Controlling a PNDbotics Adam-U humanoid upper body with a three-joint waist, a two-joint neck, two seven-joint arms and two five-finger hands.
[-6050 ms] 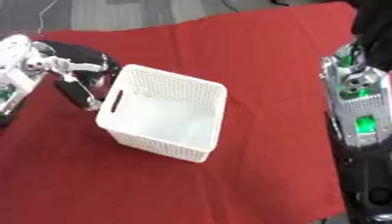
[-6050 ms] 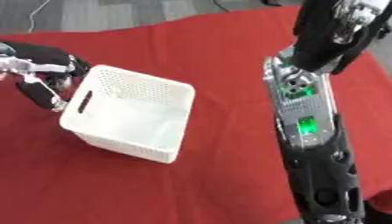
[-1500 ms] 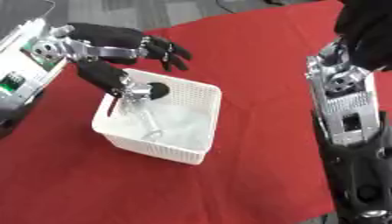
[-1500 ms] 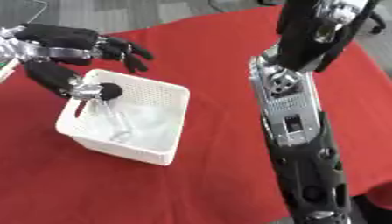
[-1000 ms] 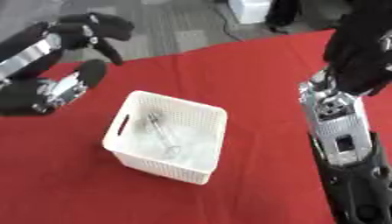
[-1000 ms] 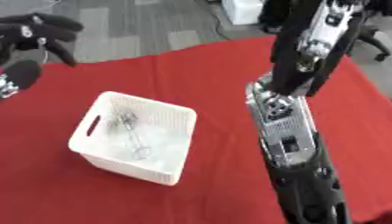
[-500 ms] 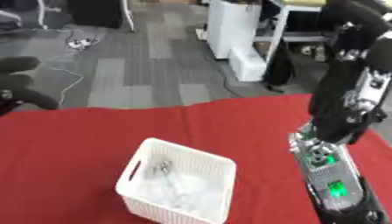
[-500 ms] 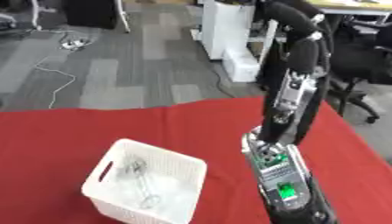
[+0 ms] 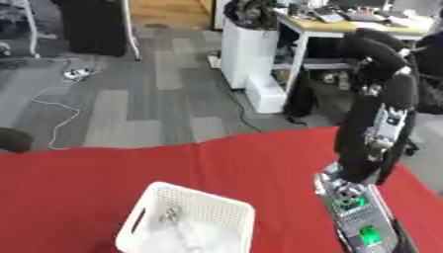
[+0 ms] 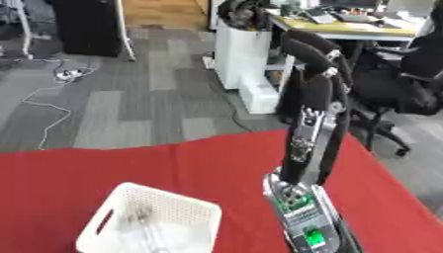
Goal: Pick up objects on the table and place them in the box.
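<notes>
The white perforated box sits low in our view on the red-covered desk, and inside it we make out a pale, clear-and-silvery object lying on the bottom; we cannot say what it is. A moment ago our left hand was over the box with this object beneath it. Now the object lies in the box, and the left hand has pulled away, leaving only a dark rounded shape at the left edge of the view, far up and to the left of the box. We think that shape is part of the left arm or hand, but we cannot tell how its fingers stand.

Our head has also lifted, so we now see grey floor, cables and office furniture beyond the desk; that is the camera moving, not the box.

Our right forearm rises to the right of the box, and its hand shows in both views.

We judge that this placement is done. No other loose object shows on the visible cloth, so the task may be complete or the rest lies out of sight.

We can read no brand, label or writing; only green lights glow on the right arm's lower housing.
</notes>
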